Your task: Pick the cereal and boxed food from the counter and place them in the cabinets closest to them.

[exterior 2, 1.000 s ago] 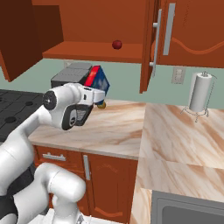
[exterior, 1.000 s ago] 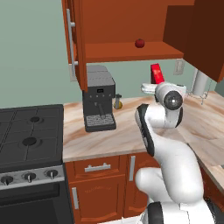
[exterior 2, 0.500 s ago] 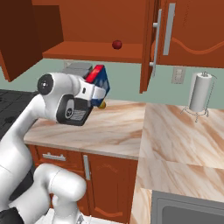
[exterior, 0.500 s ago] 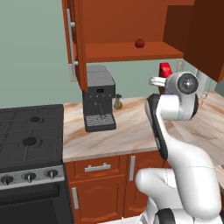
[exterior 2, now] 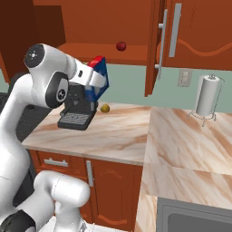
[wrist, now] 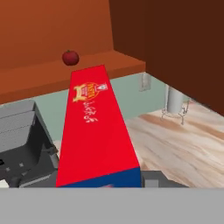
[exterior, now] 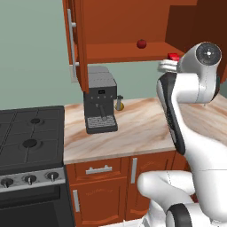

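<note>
A marbled counter [exterior: 133,128] bears a coffee machine [exterior: 100,104] (a small yellowish item [exterior: 119,104] beside it) and a paper-towel stand [exterior 2: 207,97].

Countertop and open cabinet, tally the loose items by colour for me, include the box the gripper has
Red: 2, box in the gripper, apple on the cabinet shelf
Grey/black: 1, coffee machine
Yellow: 1, small round item on the counter
White: 1, paper towel roll
Total: 5

Coffee machine [exterior: 101,104] near stove [exterior: 29,141]; perhaps an apple [exterior: 141,43].
</note>
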